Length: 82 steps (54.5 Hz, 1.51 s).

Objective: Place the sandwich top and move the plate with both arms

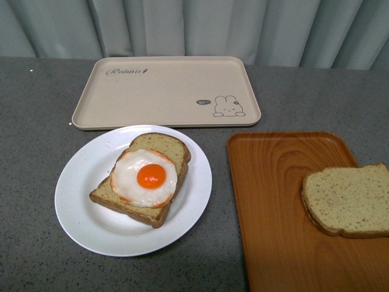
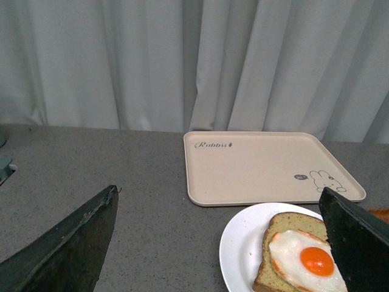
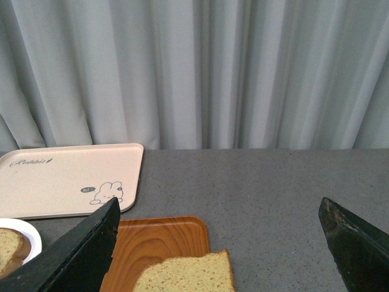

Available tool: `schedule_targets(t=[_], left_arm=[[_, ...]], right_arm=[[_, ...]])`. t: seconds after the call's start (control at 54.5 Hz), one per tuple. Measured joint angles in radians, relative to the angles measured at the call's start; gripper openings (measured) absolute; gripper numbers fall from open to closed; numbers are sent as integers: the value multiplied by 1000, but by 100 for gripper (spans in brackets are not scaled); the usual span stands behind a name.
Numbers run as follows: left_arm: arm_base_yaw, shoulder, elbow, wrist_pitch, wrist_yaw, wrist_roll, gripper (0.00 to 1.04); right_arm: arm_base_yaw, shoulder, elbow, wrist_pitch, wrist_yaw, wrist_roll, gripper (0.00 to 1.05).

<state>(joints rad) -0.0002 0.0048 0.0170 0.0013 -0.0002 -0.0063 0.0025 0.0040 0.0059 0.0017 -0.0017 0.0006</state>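
Note:
The sandwich top, a plain speckled bread slice, lies on the orange wood-grain tray at the right. It also shows in the right wrist view. The white plate sits left of centre and bears a bread slice with a fried egg. The plate also shows in the left wrist view. Neither arm shows in the front view. My left gripper is open, back from the plate. My right gripper is open, back from the plain slice.
A beige rabbit-print tray lies at the back of the grey table, just behind the plate. Grey curtains hang behind the table. The orange tray runs off the front view's right and lower edges.

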Motion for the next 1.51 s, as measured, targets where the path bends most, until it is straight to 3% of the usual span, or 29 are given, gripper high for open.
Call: schedule_targets(t=[1.505], left_arm=[[0, 0, 0, 0, 0, 0, 98]], right_arm=[[0, 0, 0, 0, 0, 0, 96]])
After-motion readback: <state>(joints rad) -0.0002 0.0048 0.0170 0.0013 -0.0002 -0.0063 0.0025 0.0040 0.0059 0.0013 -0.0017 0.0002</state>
